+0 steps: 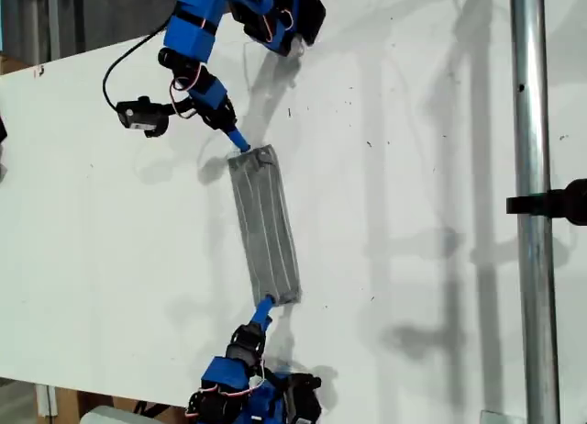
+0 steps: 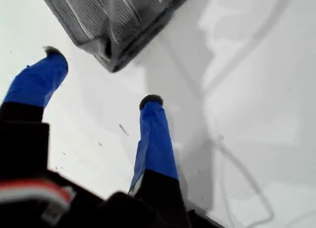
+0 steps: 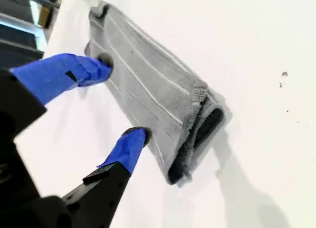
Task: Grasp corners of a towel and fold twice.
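Blue gripper partly hiding towel

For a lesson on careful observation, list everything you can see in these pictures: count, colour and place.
towel: one, grey with pale stripes, folded into a long strip, mid-table
table: one, white, under everything
pole: one, silvery, the exterior view's right
clamp: one, black, on the pole
arms: two, blue and black, one at the exterior view's top, one at its bottom
my first gripper: blue fingers open, just short of a towel corner
my second gripper: blue fingers open, at the towel's long edge
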### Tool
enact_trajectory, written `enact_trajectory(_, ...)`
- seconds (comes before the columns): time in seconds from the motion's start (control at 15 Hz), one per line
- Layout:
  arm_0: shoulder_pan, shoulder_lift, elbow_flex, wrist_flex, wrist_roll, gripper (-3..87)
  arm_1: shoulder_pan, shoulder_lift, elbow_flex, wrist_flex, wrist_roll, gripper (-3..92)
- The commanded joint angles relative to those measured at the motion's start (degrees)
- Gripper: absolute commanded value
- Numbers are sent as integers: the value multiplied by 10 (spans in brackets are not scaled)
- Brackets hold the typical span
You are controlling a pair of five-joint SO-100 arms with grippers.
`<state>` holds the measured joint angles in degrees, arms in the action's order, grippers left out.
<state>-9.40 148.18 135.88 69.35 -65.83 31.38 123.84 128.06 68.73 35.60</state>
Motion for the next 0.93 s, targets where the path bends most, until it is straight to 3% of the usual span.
enact_trajectory(0.0, 18, 159, 109, -80, -3, 189, 26, 55, 76, -64, 24, 360)
enact_trajectory(0.13, 33, 375, 236, -92, -12, 163, 40, 35, 134, -155, 54, 379)
enact_trajectory(0.2, 34, 511, 283, -56, -18, 155, 20, -14, 127, -207, 74, 383)
enact_trajectory(0.33, 33, 510, 277, -26, -10, 164, -20, -161, 78, -327, 112, 392)
enact_trajectory(0.6, 32, 510, 280, -17, -12, 167, -116, -392, -135, -407, 150, 376)
enact_trajectory(0.67, 31, 510, 279, -11, -11, 167, -140, -421, -183, -406, 169, 117)
enact_trajectory(0.73, 30, 510, 279, -7, -11, 167, -150, -424, -207, -396, 182, 28)
enact_trajectory(0.8, 31, 510, 277, -5, -11, 167, -151, -407, -243, -292, 178, -2)
enact_trajectory(0.87, 32, 510, 273, -1, -12, 167, -139, -386, -285, -130, 175, -2)
